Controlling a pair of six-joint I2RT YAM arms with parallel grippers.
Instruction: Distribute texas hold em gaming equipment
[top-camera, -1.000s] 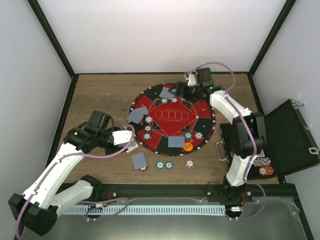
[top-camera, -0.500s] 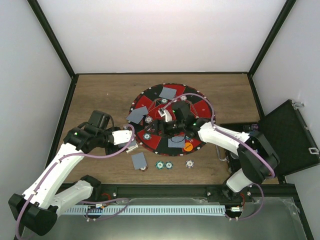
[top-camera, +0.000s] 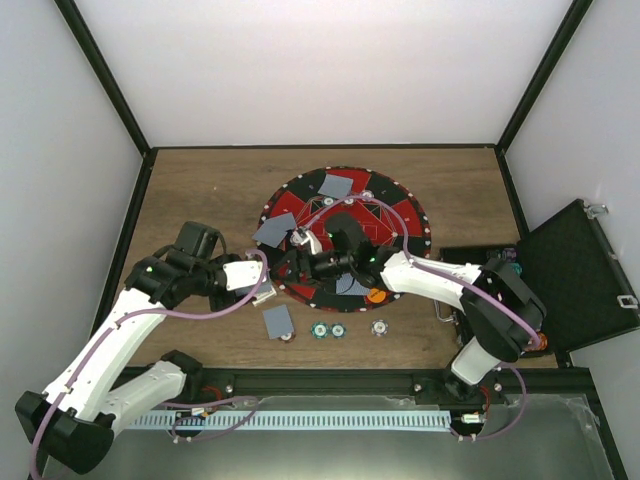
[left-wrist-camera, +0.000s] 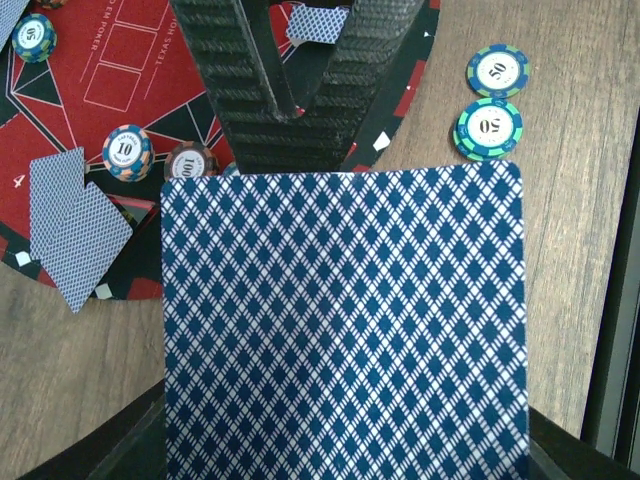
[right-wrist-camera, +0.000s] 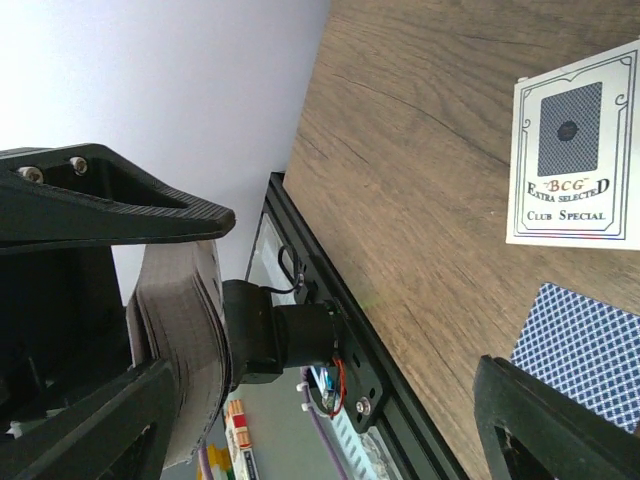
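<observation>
Left wrist: left gripper clamped on blue-backed playing cards, just off the mat's near-left edge. Right gripper over the mat's left side, jaws apart, empty. Teal chips lie on the table.

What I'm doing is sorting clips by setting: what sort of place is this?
Probably a robot test cell, not a card room: white panels in a black frame box in a wooden table holding a poker mat, with the left arm and right arm bolted at its near edge.
</observation>
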